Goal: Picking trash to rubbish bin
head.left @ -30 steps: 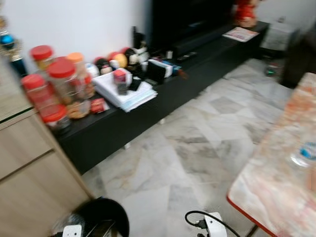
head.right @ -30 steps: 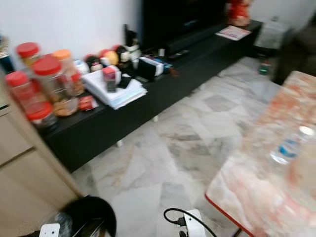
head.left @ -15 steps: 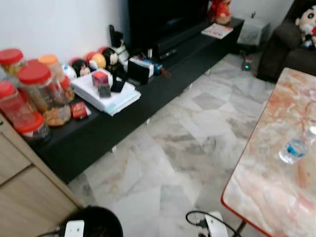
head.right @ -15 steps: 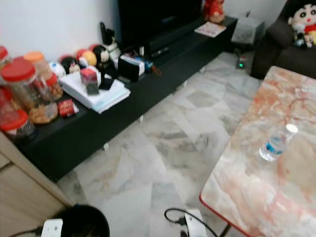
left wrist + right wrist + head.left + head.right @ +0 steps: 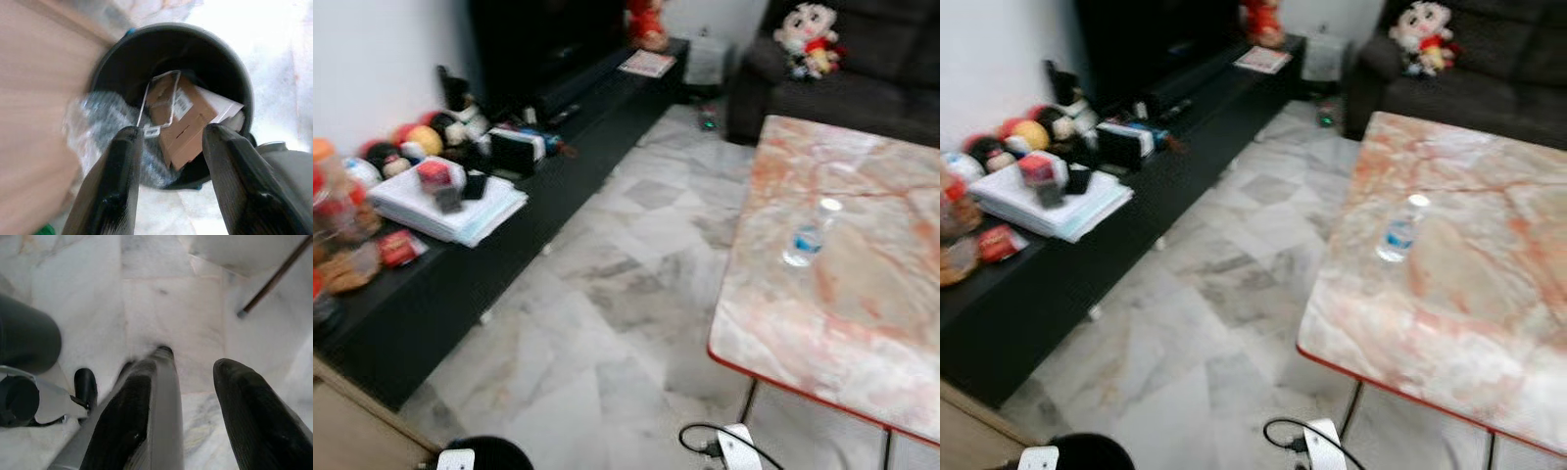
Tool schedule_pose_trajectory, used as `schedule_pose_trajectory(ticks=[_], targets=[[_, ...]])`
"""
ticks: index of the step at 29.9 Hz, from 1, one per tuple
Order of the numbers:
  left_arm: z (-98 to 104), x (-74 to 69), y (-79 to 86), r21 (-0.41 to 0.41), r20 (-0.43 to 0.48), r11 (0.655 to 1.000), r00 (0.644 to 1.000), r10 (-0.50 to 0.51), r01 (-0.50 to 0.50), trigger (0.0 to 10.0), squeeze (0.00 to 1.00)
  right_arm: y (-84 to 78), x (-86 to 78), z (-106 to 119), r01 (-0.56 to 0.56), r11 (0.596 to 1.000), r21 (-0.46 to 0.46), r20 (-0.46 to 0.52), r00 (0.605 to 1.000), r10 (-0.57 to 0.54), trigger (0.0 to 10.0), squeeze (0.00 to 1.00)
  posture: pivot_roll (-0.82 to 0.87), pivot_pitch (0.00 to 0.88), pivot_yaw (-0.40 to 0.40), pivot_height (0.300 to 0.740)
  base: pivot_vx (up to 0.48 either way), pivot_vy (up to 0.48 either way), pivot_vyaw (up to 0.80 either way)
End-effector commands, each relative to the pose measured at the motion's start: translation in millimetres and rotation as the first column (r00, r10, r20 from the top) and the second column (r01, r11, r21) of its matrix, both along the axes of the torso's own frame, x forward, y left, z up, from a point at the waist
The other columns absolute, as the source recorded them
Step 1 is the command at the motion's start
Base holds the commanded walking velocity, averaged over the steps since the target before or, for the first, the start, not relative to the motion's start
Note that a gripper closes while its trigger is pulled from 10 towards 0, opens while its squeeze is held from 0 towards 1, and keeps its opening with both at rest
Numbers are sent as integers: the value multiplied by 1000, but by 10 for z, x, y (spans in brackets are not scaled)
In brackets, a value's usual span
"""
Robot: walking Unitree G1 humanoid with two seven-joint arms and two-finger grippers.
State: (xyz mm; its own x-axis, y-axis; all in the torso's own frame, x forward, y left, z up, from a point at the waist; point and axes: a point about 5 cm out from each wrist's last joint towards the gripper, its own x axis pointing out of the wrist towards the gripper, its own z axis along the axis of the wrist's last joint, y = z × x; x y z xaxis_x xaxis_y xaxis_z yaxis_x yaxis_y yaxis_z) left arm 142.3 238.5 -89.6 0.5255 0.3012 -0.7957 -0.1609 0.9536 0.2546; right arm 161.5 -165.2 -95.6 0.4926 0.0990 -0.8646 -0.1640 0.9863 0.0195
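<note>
Clear plastic water bottle with blue label (image 5: 802,236) stands upright on the pink-veined marble table with red edge (image 5: 862,352), at about 2 o'clock in the head view, well apart from both grippers. Looks nearly empty, so probably light, thin-walled, a bit slippery and prone to tip or crush; best taken across the middle of the body near the label, with gentle squeeze.

Round black rubbish bin (image 5: 215,63) sits at 7 o'clock by the robot's feet, beside the wooden cabinet (image 5: 34,112). Inside it: brown cardboard box (image 5: 188,132), crinkled clear plastic wrap (image 5: 98,127).

Left gripper (image 5: 171,134) hangs right over the bin, fingers spread, holding nothing. Right gripper (image 5: 188,382) points down at grey-white marble floor (image 5: 161,308), fingers apart, empty.

Long low black TV bench (image 5: 489,255) at 10 o'clock carries a stack of white papers (image 5: 450,206) and small toys. Dark sofa (image 5: 862,69) at 1 o'clock with a plush doll (image 5: 808,34).
</note>
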Motion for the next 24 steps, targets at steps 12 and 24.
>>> schedule_pose_trajectory(ticks=[12,24], targets=[[-11,-19,-23,-12,1,1000,1000,-2,2,10000,0,-16,-44,-18,4,1000,-4,-18,1000,-4,10000,0,46,59,-8,740,0,0,-727],[-16,-36,-10,8,-18,999,999,-34,35,10000,0,-16,-32,-11,23,1000,3,1,1000,-23,10000,0,46,60,-6,740,0,-131,-121]])
